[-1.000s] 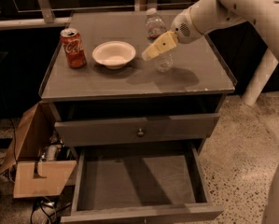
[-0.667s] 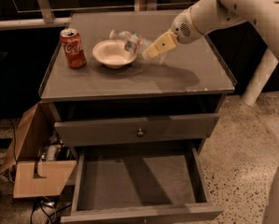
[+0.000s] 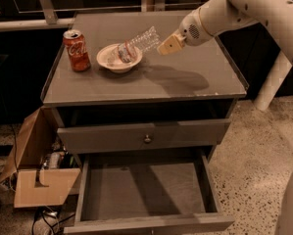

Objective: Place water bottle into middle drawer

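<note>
Speckled floor, dark room. Grey cabinet top [image 3: 185,84] carries a can [image 3: 76,50], with a bowl [image 3: 107,63] at its 3 o'clock. Bottle [image 3: 138,40] lies tilted, cap end down in the bowl, base raised toward 2 o'clock. Gripper [image 3: 168,45] sits just beside that base, at its 4 o'clock; it is not gripping the bottle; how wide it stands cannot be told. Drawer [image 3: 146,192] is pulled out at 6 o'clock, bottle well apart from it.

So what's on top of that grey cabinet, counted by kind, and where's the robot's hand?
Cans: 1, the red Coca-Cola soda can.
Bowls: 1, the small white round bowl.
Bottles: 1, the clear plastic water bottle, tipped over with one end in the bowl.
Total: 3.
The gripper hangs over the cabinet top, just beside the bottle's other end.
</note>
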{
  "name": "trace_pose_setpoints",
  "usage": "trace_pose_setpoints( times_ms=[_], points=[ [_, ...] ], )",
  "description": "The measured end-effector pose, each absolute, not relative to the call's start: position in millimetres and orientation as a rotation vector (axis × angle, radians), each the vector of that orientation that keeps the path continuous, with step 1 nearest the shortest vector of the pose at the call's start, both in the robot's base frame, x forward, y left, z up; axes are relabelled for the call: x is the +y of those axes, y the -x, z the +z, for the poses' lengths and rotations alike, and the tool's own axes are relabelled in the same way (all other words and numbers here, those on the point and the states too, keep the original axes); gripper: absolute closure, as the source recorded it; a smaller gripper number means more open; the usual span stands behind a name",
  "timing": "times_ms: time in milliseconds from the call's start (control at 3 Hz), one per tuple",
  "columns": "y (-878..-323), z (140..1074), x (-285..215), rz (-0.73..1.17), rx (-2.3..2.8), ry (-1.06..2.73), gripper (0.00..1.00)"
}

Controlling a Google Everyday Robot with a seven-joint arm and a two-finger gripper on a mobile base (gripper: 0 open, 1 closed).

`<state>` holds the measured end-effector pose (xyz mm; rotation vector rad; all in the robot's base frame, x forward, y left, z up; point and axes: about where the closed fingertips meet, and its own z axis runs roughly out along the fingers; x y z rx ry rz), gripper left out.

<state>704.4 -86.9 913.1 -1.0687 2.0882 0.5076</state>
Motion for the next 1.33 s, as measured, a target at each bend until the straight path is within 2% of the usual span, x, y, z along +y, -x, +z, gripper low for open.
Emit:
trace_pose_setpoints(
  times_ms=[333,667,1000,1333],
  points=[
    [-704.4,913.1,-86.9,0.508,2.088,1.069,0.86],
    [-704.4,913.1,-86.9,0.508,2.088,1.069,1.0],
    [-704.4,913.1,-86.8,0.508,2.088,1.069,0.82],
    [-704.4,913.0,-86.8,0.508,2.088,1.069,0.58]
  ],
)
